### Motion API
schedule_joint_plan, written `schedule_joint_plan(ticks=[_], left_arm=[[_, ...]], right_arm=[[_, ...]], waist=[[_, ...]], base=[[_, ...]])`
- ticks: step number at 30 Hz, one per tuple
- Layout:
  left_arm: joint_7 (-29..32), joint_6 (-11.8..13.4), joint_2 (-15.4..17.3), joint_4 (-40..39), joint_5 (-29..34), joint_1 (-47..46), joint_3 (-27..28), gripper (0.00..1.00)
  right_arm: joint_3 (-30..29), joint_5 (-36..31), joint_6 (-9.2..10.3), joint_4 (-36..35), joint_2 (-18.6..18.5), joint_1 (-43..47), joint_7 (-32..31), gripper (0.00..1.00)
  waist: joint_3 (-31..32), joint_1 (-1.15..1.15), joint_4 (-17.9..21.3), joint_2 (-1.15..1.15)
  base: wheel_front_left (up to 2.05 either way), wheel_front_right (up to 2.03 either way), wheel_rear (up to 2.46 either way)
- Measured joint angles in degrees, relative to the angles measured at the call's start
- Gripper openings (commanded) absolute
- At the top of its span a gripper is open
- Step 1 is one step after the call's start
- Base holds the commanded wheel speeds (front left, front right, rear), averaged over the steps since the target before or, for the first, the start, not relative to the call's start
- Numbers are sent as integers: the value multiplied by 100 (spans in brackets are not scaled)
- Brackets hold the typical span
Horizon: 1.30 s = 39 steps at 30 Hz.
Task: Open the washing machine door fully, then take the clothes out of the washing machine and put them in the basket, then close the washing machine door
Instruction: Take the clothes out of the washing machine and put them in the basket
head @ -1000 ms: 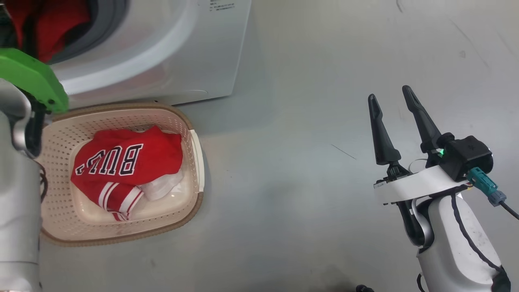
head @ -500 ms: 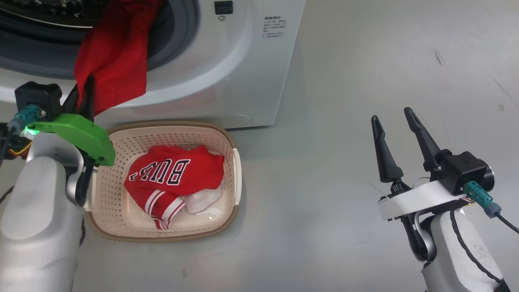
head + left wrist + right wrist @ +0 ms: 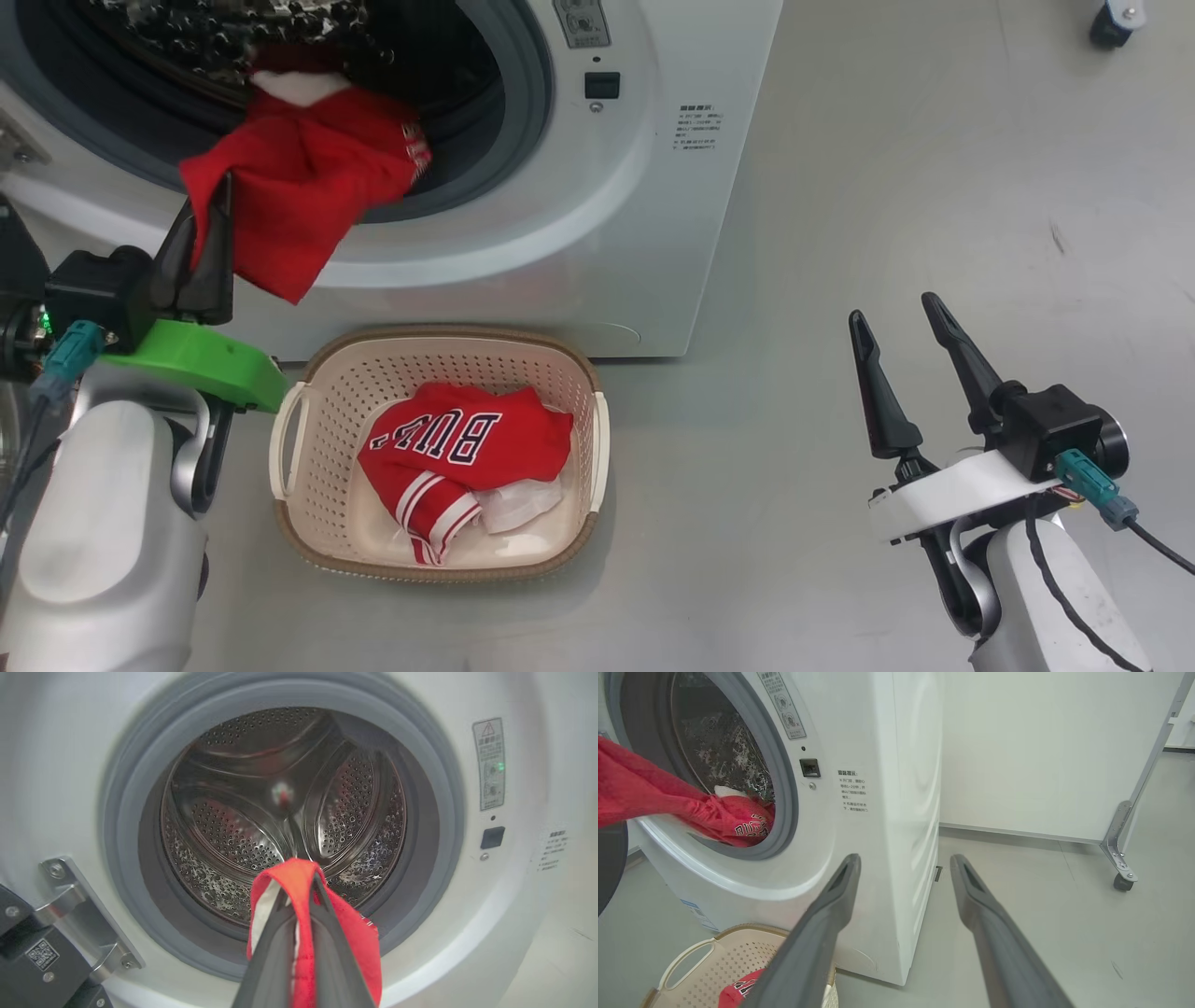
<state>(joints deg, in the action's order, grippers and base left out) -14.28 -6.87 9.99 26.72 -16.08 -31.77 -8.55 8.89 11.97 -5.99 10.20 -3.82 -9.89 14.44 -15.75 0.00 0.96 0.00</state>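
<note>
Grey floor (image 3: 747,467) holds the basket (image 3: 322,448) before the washing machine (image 3: 616,233), with a red jersey (image 3: 467,443) and white cloth (image 3: 523,504) inside it. A second red jersey (image 3: 299,196) hangs out of the drum (image 3: 224,826), with the left gripper (image 3: 210,201) jaws pinched tight on it. The right gripper (image 3: 892,310) jaws stand wide apart, holding nothing.

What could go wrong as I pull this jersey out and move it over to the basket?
1. The red jersey in the left gripper has its far end inside the drum, lying over the grey gasket; it may snag there.
2. The jaws pinch only a fold near its edge, so it could slip out.
3. The basket is small and already holds a lettered jersey; the hanging cloth may spill onto the floor.
</note>
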Motion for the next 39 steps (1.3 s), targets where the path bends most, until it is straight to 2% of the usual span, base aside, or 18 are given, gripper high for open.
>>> schedule_joint_plan(ticks=[11, 19, 25, 39], left_arm=[[-44, 3, 2, -1162, 118, 241, 135, 0], [-45, 54, -63, -2366, 158, 248, 421, 0], [-47, 52, -122, -2463, 179, 564, 266, 0], [-38, 31, -109, -1935, 155, 1502, -116, 0]], right_arm=[[56, -1, -41, 9, 5, 96, 0, 100], [66, -1, -42, 7, 9, 100, 0, 100], [74, -1, -43, 5, 12, 102, 0, 100], [129, -1, -48, -49, 23, 103, 0, 100]], waist=[[234, 0, -125, 0], [252, 0, -119, 0], [254, 0, -97, 0], [13, 0, 35, 0]], base=[[0, 0, 0], [0, 0, 0], [0, 0, 0], [0, 0, 0]])
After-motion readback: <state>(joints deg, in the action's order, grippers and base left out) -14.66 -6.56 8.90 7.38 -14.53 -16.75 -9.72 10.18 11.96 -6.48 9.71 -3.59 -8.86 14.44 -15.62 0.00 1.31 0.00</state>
